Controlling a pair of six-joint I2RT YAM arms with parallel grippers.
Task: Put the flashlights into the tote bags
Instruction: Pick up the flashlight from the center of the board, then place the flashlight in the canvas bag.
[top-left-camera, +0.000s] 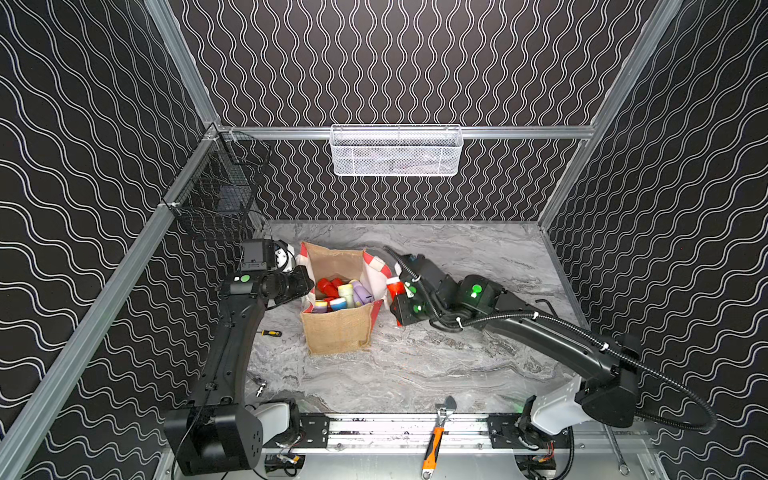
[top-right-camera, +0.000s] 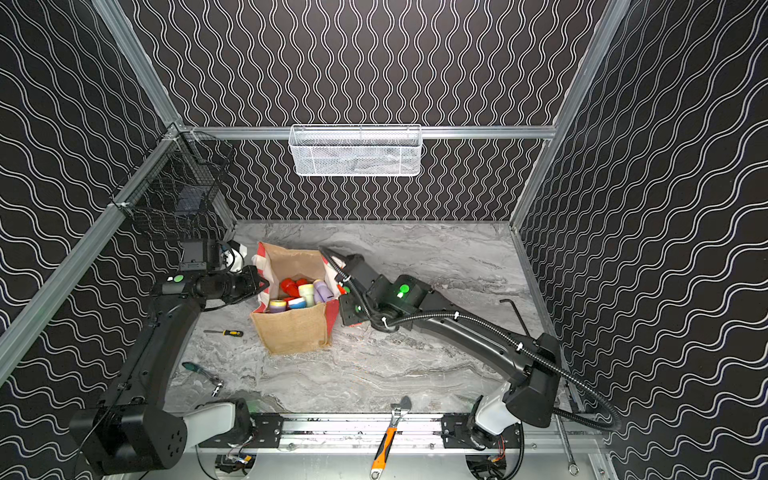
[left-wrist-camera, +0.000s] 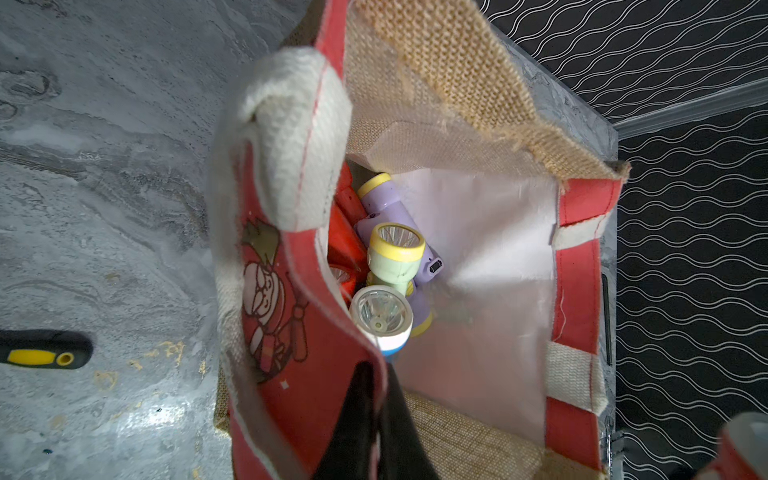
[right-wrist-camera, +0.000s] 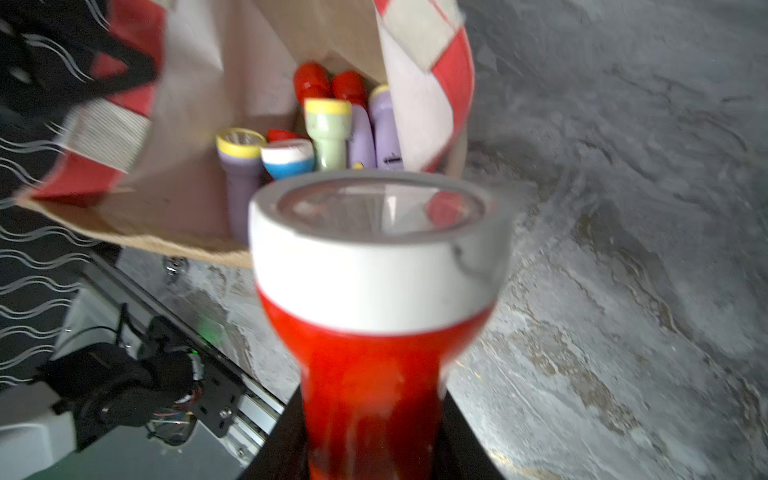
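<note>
Clamping a red plastic flashlight (right-wrist-camera: 374, 291), the right gripper (right-wrist-camera: 372, 444) risked clipping the burlap tote bag (top-left-camera: 336, 332), its rim seemingly pinched by the left gripper (left-wrist-camera: 374, 419)

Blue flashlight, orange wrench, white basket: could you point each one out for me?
blue flashlight (right-wrist-camera: 289, 168): right wrist view, on its blue band below the white head ring.
orange wrench (top-left-camera: 432, 446): in a top view, on the orange handle.
white basket (top-left-camera: 397, 158): in a top view, on its front mesh wall.

legible text: none | tote bag (left-wrist-camera: 286, 316): cartoon print, no lettering
</note>
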